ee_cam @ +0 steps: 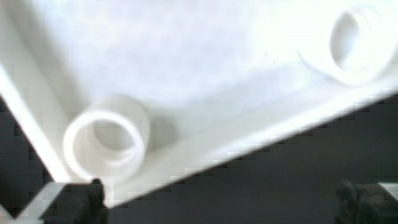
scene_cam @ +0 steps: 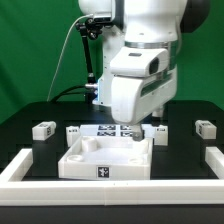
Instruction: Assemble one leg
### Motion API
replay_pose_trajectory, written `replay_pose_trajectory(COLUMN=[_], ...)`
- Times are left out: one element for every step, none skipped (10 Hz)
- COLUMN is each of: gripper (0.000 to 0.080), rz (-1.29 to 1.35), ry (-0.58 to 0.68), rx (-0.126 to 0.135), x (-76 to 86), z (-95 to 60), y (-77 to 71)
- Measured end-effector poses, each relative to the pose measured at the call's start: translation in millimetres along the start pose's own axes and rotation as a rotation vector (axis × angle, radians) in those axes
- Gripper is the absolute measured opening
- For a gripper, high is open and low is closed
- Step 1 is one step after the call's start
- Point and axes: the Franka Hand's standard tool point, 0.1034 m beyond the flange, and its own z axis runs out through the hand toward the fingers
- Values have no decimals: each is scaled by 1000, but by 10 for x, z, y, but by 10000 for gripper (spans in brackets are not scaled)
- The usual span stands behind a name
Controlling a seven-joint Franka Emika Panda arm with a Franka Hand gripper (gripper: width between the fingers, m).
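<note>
Our pincer (ee_cam: 217, 198) hangs open over the panel (scene_cam: 78, 168). We judge nothing fitted yet; a leg (scene_cam: 42, 128) lies loose at nine o'clock.

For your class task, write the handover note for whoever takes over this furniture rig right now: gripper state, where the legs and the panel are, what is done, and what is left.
Gripper: open, holding nothing, low over the back edge of the square panel.
Legs: loose on the table. The outer leg and inner leg are on the exterior view's left; the far leg is on its right.
Panel: the two round sockets seen in the wrist view are empty.
Done: no leg fitted that shows.
Left: probably pick up one leg and seat it in a socket.
</note>
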Motion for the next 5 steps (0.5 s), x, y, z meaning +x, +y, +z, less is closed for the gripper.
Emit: replay_pose_trajectory(gripper=[650, 650, 650, 650, 650], rz=[-17, -7, -7, -6, -13], ry=[10, 9, 9, 8, 8], rx=[-13, -11, -11, -10, -9], x=[-61, -37, -35, -41, -48], z=[33, 28, 30, 35, 42], y=[3, -1, -2, -2, -4])
